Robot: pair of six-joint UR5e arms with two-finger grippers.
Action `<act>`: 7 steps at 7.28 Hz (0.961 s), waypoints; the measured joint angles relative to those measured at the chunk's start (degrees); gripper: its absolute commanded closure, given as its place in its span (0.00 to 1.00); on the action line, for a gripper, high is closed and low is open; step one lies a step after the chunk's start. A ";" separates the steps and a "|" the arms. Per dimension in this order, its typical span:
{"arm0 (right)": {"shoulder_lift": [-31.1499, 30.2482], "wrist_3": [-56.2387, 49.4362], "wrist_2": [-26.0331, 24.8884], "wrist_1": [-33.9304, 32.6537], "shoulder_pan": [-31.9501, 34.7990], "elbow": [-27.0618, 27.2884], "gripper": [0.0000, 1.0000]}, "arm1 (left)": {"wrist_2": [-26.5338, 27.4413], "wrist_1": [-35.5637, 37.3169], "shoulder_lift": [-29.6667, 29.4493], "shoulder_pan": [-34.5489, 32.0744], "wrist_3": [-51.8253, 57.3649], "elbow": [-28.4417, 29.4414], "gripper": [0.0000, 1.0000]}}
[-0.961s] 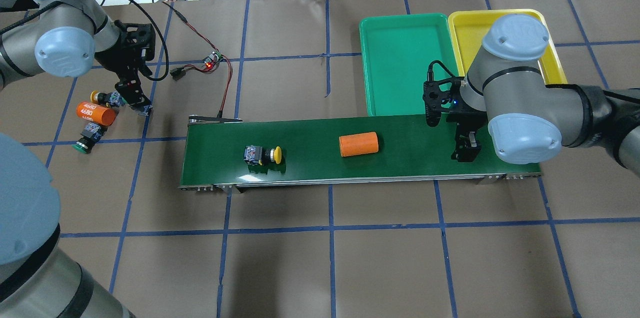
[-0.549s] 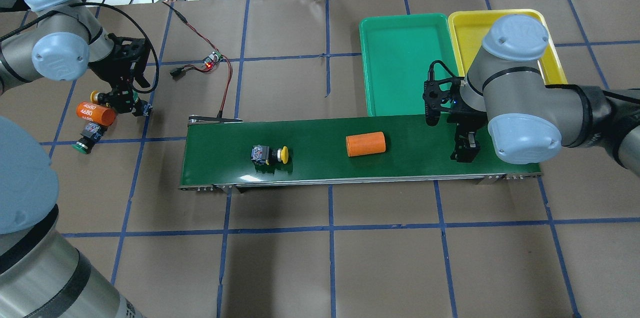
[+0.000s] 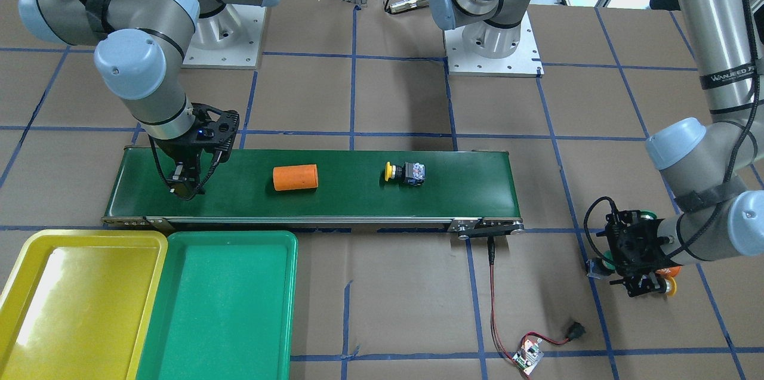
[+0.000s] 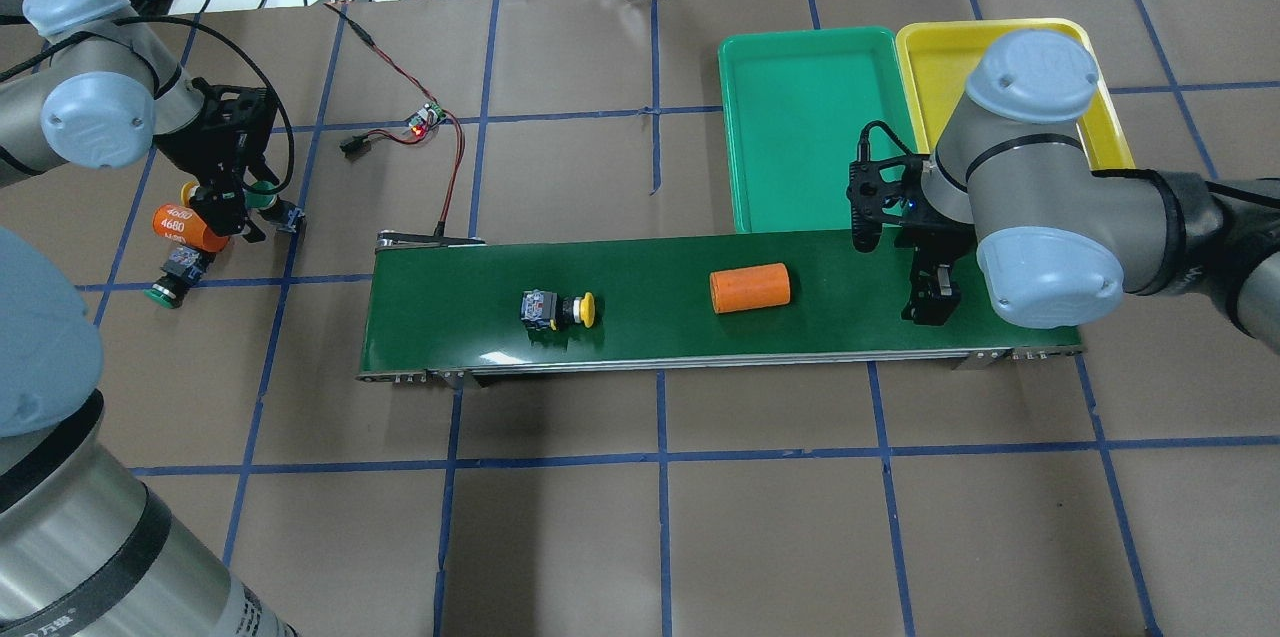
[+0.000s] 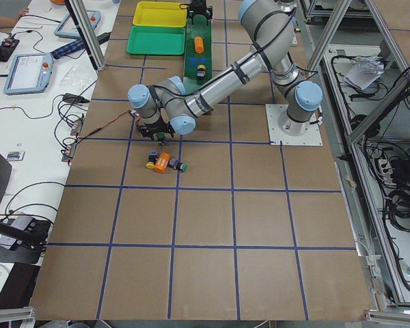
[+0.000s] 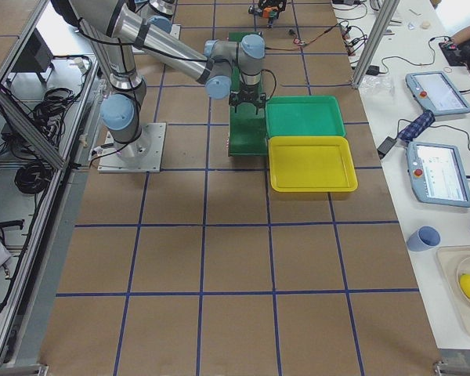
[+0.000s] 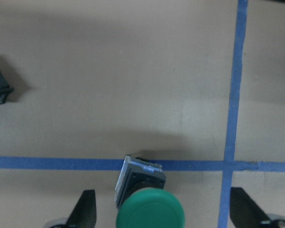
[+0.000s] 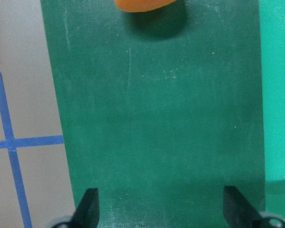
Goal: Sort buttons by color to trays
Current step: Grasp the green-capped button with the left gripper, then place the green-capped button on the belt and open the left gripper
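Left wrist-mounted view: left fingers (image 7: 87,210) spread either side of a green button (image 7: 149,216) on the bench (image 7: 109,71); right fingers (image 8: 89,207) spread above the conveyor belt (image 8: 156,118). A yellow button (image 4: 558,308) lies on that belt.

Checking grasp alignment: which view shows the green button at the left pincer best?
The left wrist-mounted view: the green button sits between the fingers of the open left pincer, cap and body both clear. Overhead shows only a sliver of its cap beside the pincer; the front-facing and exterior left views show it tiny and mostly hidden.
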 measured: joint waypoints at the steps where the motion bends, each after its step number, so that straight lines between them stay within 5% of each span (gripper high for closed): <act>1: 0.02 -0.86 0.03 -0.03 -0.47 0.06 0.08 | 0.05 0.12 -0.16 0.00 0.02 -0.02 1.00; 4: 0.01 -3.90 0.18 -0.87 -2.52 1.07 0.08 | -0.34 -0.55 0.56 -0.34 -0.35 0.02 1.00; 7: -0.42 -9.71 -0.32 -2.15 -3.38 3.41 0.08 | -1.84 -8.85 6.15 -2.66 -5.45 -1.02 1.00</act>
